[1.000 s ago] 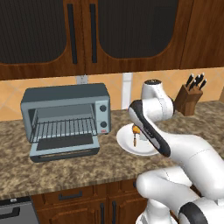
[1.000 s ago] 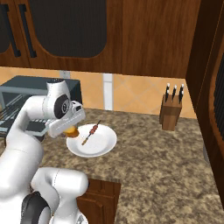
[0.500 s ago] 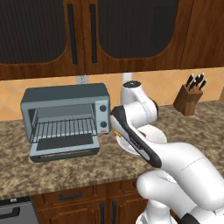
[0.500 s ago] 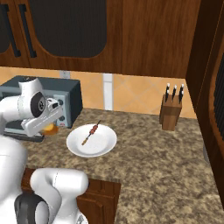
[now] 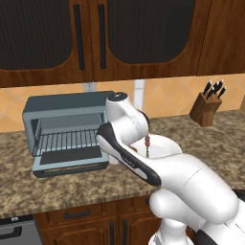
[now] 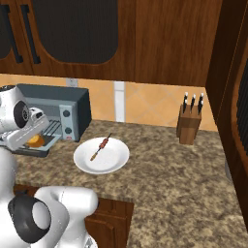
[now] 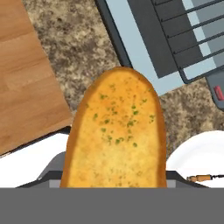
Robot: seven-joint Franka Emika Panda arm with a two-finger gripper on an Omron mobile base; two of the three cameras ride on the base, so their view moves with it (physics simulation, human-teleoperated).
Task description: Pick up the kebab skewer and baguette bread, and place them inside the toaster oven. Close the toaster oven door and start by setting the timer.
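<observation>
- Baguette bread (image 7: 116,131) clamped in hand (image 6: 34,140), hovering above bench (image 6: 160,174) beside the toaster oven door (image 5: 72,158) (dropped open)
- kebab skewer (image 6: 100,147) lying on white plate (image 6: 116,162), right of toaster oven (image 5: 64,122)

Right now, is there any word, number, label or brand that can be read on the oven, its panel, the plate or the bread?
None can be read.
Toaster oven panel with the two knobs: no legible marks; too small to tell.
Plate, baguette bread, knife block: no print.
</observation>
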